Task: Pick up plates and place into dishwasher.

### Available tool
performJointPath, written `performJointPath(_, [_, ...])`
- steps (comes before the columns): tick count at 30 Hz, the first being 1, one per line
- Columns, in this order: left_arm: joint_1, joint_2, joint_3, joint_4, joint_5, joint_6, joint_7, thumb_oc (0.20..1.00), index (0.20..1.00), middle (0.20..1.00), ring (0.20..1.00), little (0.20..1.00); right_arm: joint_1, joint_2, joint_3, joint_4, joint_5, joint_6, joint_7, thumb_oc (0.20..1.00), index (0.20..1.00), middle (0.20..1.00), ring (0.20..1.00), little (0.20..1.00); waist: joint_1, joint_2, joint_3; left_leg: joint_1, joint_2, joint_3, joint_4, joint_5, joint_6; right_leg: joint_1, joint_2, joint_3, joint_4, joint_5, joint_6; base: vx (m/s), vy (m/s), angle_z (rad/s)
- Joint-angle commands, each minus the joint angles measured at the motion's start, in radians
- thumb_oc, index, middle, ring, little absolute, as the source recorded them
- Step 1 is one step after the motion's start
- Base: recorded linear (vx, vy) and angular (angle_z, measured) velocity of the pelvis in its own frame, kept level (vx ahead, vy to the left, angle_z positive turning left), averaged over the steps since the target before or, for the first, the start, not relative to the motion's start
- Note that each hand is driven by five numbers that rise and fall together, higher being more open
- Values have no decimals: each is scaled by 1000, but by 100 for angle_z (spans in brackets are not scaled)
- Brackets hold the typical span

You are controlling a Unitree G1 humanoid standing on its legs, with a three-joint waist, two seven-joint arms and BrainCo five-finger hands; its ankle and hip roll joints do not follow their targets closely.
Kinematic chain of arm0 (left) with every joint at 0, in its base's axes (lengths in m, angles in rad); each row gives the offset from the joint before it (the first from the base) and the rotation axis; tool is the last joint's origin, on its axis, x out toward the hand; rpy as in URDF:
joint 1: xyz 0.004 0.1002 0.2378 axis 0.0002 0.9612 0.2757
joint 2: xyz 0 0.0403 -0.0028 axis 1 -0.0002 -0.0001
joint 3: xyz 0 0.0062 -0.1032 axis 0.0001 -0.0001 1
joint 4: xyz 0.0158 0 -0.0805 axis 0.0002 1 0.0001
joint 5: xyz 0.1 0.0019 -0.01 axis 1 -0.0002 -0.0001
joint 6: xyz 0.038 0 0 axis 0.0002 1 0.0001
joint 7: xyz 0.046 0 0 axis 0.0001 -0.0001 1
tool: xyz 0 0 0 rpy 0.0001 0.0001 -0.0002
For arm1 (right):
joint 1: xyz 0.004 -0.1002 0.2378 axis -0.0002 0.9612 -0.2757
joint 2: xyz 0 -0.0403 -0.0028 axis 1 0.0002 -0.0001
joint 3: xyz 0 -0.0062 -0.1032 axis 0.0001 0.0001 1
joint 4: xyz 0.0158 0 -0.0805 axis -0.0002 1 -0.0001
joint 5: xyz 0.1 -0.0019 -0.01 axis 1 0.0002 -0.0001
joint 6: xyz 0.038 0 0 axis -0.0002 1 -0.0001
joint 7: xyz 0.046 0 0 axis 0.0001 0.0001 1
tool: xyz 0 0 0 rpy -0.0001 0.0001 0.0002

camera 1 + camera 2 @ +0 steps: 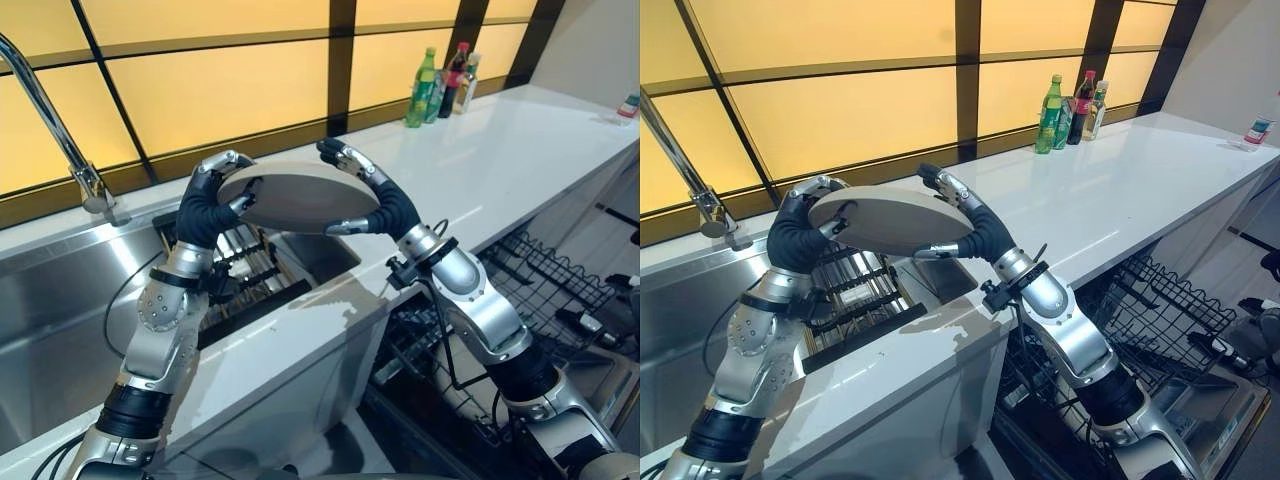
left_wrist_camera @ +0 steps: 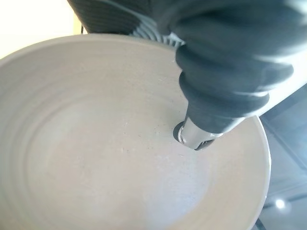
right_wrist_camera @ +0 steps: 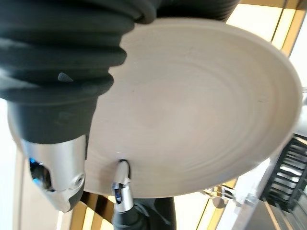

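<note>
So the left hand has the plate (image 1: 295,195) up in the air over the counter edge, between the sink (image 1: 60,300) and the open dishwasher (image 1: 520,300). The left hand (image 1: 205,205) grips its left rim, and the right hand (image 1: 375,200) holds its fingers open off the far edge with its thumb under the near edge. The eye views give you the plate's shaded face. The wrist views show its ringed face up close, with a fingertip (image 2: 192,136) pressing on it. A drying rack (image 1: 250,265) sits right below, the faucet (image 1: 60,130) off to the left, bottles (image 1: 440,85) way back by the window.
</note>
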Motion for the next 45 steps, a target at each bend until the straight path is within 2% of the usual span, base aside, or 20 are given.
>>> performJointPath(1, [-165, -25, -130, -66, -25, -53, -108, 200, 200, 200, 200, 200, -115, 55, 130, -51, 43, 1, 73, 1000, 1000, 1000, 1000, 1000, 26, 6, -73, 3, -36, -10, -33, 10, 46, -36, -1, -8, 156, -86, -24, 0, 0, 0])
performJointPath(2, [-161, -23, -127, -62, -30, -54, -114, 200, 200, 200, 200, 200, -116, 54, 135, -50, 56, 10, 93, 862, 862, 862, 862, 862, 29, 4, -73, 3, -36, -13, -32, 11, 47, -35, -2, -10, 157, -84, -23, 0, 0, 0])
performJointPath(3, [-159, -25, -125, -61, -29, -52, -119, 200, 200, 200, 200, 200, -116, 55, 140, -51, 67, 23, 110, 347, 347, 347, 347, 347, 30, 2, -74, 3, -37, -14, -33, 11, 47, -35, -2, -11, 156, -84, -24, 0, 0, 0])
performJointPath(4, [-157, -25, -123, -59, -29, -55, -123, 200, 200, 200, 200, 200, -116, 56, 144, -48, 73, 31, 126, 200, 200, 200, 200, 200, 31, 1, -74, 3, -36, -14, -33, 12, 47, -35, -2, -11, 155, -83, -24, 0, 0, 0])
performJointPath(6, [-145, -23, -113, -58, -39, -60, -135, 200, 200, 200, 200, 200, -110, 45, 159, -46, 72, 56, 201, 200, 200, 200, 200, 200, 33, -2, -76, 1, -35, -11, -33, 13, 47, -34, 0, -9, 150, -81, -26, 0, 0, 0])
performJointPath(9, [-142, -18, -110, -61, -40, -58, -134, 200, 200, 200, 200, 200, -115, 17, 182, -54, 74, 62, 263, 200, 200, 200, 200, 200, 34, -8, -76, -1, -32, -7, -32, 15, 45, -32, 3, -10, 147, -81, -28, 0, 0, 0])
performJointPath(13, [-147, -14, -116, -45, -40, -66, -136, 200, 200, 200, 200, 200, -133, -7, 190, -66, 96, 64, 290, 200, 200, 200, 200, 200, 34, -15, -75, 1, -30, -7, -32, 18, 44, -29, 8, -9, 144, -78, -31, 0, 0, 0])
performJointPath(27, [-139, -23, -113, -27, -35, -82, -141, 200, 200, 200, 200, 200, -134, 16, 176, -40, 87, 72, 281, 200, 200, 200, 200, 200, 33, -14, -72, 4, -25, 1, -30, 20, 42, -26, 16, -8, 147, -81, -40, 0, 0, 0])
performJointPath(30, [-140, -24, -112, -24, -16, -64, -119, 200, 200, 200, 200, 200, -128, 12, 168, -34, 80, 65, 262, 200, 200, 200, 200, 200, 30, -14, -71, 6, -22, 6, -29, 20, 41, -26, 16, -8, 152, -83, -42, 0, 0, 0])
performJointPath(31, [-139, -23, -109, -21, -8, -55, -108, 451, 451, 451, 451, 451, -126, 9, 161, -34, 77, 62, 248, 200, 200, 200, 200, 200, 28, -13, -70, 7, -21, 8, -29, 20, 41, -25, 16, -8, 153, -83, -42, 0, 0, 0])
performJointPath(32, [-138, -20, -105, -13, 7, -54, -94, 1000, 1000, 1000, 1000, 1000, -123, 4, 148, -32, 79, 60, 232, 200, 200, 200, 200, 200, 25, -11, -69, 10, -21, 12, -30, 20, 41, -24, 17, -7, 154, -83, -42, 0, 0, 0])
performJointPath(38, [-103, -11, -28, 36, -21, -32, 48, 1000, 1000, 1000, 1000, 1000, -75, -36, 30, -7, 49, 43, 140, 200, 200, 200, 200, 200, 10, -6, -72, 16, -17, 25, -33, 19, 39, -20, 17, -3, 151, -82, -40, 0, 0, 0])
performJointPath(45, [-4, -9, 132, 66, 13, -68, 178, 1000, 1000, 1000, 1000, 1000, 34, -96, -144, 5, -6, 8, 95, 200, 200, 200, 200, 200, -22, -2, -69, 24, -8, 52, -26, 6, 40, -33, 14, 31, 160, -83, -39, 19, -4, -4])
